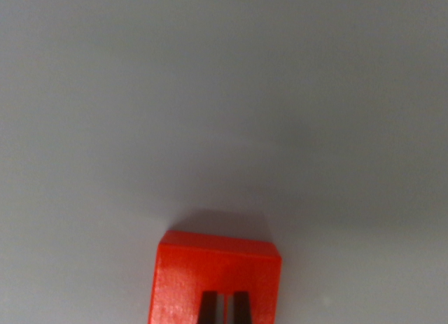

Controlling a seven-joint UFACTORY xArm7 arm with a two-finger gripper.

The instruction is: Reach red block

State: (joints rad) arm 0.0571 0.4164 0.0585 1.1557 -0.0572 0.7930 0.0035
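Final approach: the red block [215, 278] sits directly under the narrowly parted fingers [224, 308] on the grey surface [224, 93]. Next, descend slightly.

Plain grey tabletop [224, 93] fills nearly the whole wrist view. Matte, even surface, no markings or texture visible. Slightly darker toward the upper corners and the right, lighter at lower left. A soft dark shadow patch lies on it just below centre. Picture soft, fine detail unreadable.
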